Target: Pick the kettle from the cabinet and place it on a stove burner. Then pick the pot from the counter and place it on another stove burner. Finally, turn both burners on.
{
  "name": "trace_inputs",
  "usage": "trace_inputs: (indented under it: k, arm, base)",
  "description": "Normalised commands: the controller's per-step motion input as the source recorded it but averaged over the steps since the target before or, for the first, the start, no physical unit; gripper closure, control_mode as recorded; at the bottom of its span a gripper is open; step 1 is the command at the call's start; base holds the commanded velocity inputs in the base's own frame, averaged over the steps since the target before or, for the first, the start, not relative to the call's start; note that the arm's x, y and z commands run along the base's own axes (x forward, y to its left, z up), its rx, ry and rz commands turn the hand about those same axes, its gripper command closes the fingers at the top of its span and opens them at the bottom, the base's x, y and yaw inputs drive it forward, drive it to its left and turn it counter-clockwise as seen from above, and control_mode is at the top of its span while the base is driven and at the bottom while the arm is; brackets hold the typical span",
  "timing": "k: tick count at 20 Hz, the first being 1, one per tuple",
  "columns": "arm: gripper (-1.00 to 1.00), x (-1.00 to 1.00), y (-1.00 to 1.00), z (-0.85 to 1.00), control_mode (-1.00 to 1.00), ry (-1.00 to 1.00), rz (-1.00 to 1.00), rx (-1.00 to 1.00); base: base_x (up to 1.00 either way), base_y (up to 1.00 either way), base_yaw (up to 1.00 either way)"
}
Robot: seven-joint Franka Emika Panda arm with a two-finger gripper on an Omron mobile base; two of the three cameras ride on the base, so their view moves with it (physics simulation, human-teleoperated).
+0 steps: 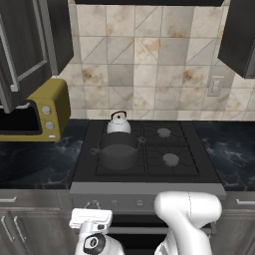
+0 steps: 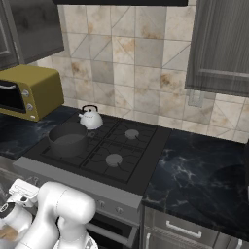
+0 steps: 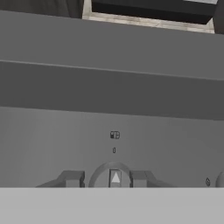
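Note:
The silver-white kettle (image 1: 118,123) (image 2: 91,118) stands on the back-left burner. Just in front of it, the dark grey pot (image 1: 118,149) (image 2: 68,138) sits on the front-left burner. Both right-hand burners (image 1: 171,159) (image 2: 114,159) are bare. My gripper (image 1: 91,211) (image 2: 22,192) (image 3: 105,178) is low at the stove's front panel, at its left end. In the hand view a round knob (image 3: 114,176) with a white triangle mark sits between the two fingers (image 3: 72,178), which stand open around it. The cabinet (image 1: 25,45) hangs at upper left with its door swung out.
A yellow microwave (image 1: 45,109) (image 2: 29,90) stands on the black marble counter (image 1: 35,159) (image 2: 204,175) left of the stove. Another knob (image 3: 220,180) shows at the right edge of the hand view. Drawers with silver handles (image 2: 181,228) lie under the counter.

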Motion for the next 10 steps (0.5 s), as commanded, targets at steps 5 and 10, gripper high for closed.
trace_inputs:
  k: [5, 10]
  arm:
    - [1.00, 0.00, -0.04, 0.00, -1.00, 0.00, 0.00, 0.00]
    - [1.00, -0.07, -0.10, 0.00, -1.00, 0.01, 0.00, -0.04]
  base:
    - [0.00, 0.00, 0.00]
    - [0.00, 0.00, 0.00]
